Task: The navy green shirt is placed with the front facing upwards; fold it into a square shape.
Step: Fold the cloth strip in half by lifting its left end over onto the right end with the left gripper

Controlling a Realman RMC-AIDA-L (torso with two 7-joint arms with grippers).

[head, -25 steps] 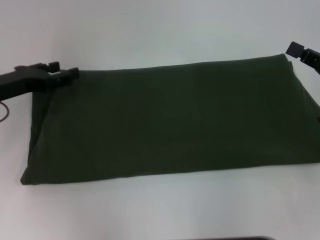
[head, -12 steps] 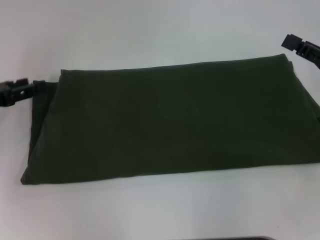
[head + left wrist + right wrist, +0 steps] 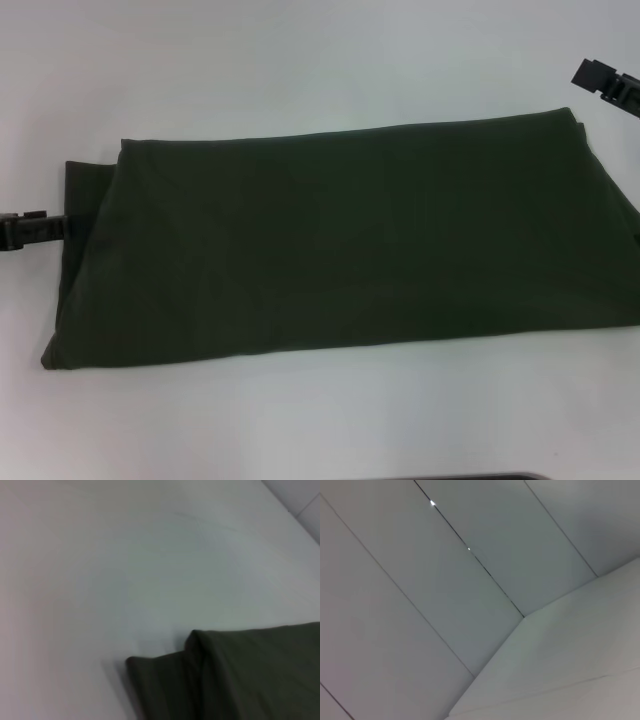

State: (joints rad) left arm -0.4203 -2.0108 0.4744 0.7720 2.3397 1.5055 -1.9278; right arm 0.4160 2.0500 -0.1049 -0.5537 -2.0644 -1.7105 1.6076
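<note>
The navy green shirt (image 3: 340, 240) lies flat on the white table as a long folded band running from left to right, with a narrower underlayer showing at its left end. In the left wrist view only that layered left corner of the shirt (image 3: 240, 680) appears. My left gripper (image 3: 35, 230) sits low at the picture's left edge, just beside the shirt's left end and holding no cloth. My right gripper (image 3: 605, 82) hovers past the shirt's far right corner, clear of the fabric.
The white table (image 3: 300, 70) extends beyond the shirt on the far side and along the near side (image 3: 300, 420). A dark object (image 3: 470, 477) peeks in at the bottom edge. The right wrist view shows the table's corner (image 3: 560, 660) and pale panels behind.
My left gripper has let go of the shirt's far left edge and pulled back leftward and nearer to me. The right gripper shifted slightly. The shirt stays put.
</note>
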